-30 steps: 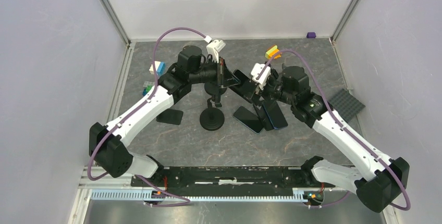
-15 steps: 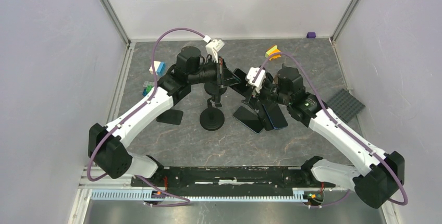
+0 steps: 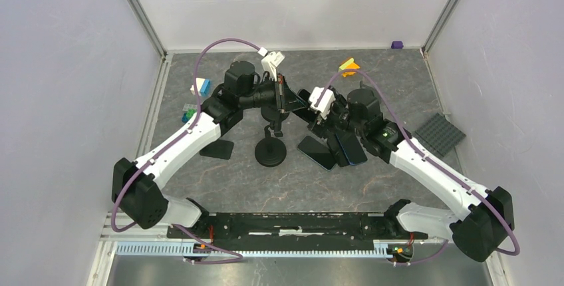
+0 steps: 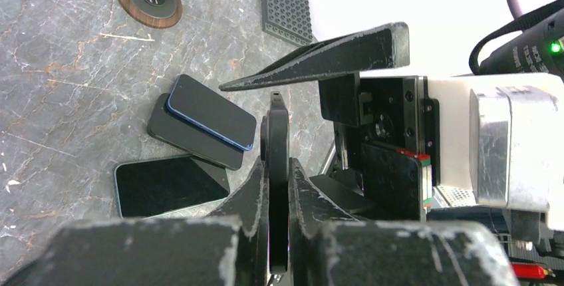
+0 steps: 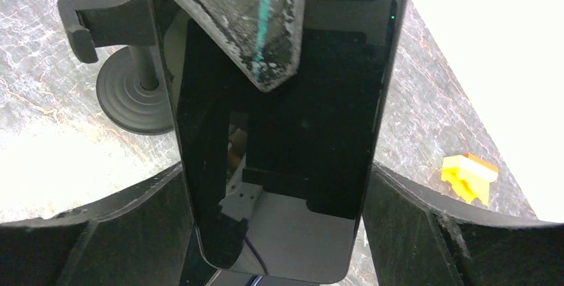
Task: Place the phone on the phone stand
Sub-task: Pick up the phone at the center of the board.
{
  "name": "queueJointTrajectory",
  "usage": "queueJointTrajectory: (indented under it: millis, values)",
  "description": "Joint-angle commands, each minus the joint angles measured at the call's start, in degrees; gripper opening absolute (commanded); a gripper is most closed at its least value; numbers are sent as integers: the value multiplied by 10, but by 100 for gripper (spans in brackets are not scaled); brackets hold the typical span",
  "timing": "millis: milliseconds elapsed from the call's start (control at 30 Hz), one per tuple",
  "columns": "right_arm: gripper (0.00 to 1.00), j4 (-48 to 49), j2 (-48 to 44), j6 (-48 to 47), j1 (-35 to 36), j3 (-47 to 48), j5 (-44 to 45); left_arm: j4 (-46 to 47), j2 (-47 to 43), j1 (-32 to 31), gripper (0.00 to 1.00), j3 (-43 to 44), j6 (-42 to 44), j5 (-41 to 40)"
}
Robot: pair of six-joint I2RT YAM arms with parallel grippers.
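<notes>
1. Left gripper (image 4: 278, 178): fingers closed tight on the two faces of the phone (image 4: 278, 133), which is seen edge-on from this wrist. The pinch is thin and sits near one end, so a nudge could make the phone pivot or slide
2. Right gripper (image 5: 276, 179): fingers spread wide, flanking the phone's long edges; whether they press on it cannot be told. If the left lets go before the right has a firm grip, the phone drops; if both pull at once, it twists
3. Phone: in the air between the two grippers, just beside the head of the stand (image 3: 271, 146) and not yet on it. Its glossy faces probably give little friction
4. Stand: slim post on a round base with a clamp at the top. A sideways push from phone or finger could tip it, and a tilted approach could miss the cradle
5. Table (image 3: 266, 186): three spare phones (image 4: 199, 133) lie near the stand's base; a falling phone could strike them
</notes>
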Motion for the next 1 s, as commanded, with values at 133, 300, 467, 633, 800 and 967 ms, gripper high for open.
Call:
queueJointTrajectory:
  millis: [133,300,467,633,800,967]
  values:
    - [77,24,-6,-17,21,5,36,51,-15,4,2,7,-41,19]
    - [54,23,-9,-22,21,2,50,51,-15,7,2,4,-43,18]
    - [27,23,-13,-25,21,-3,52,68,-20,11,15,-4,-32,20]
    - [4,25,-19,-26,20,-10,47,73,-36,11,55,-11,10,25]
    - [0,30,-27,-6,1,-14,18,29,-73,12,94,-11,101,15]
    - [0,34,-34,12,-25,-24,-23,-106,-123,22,100,12,273,-13]
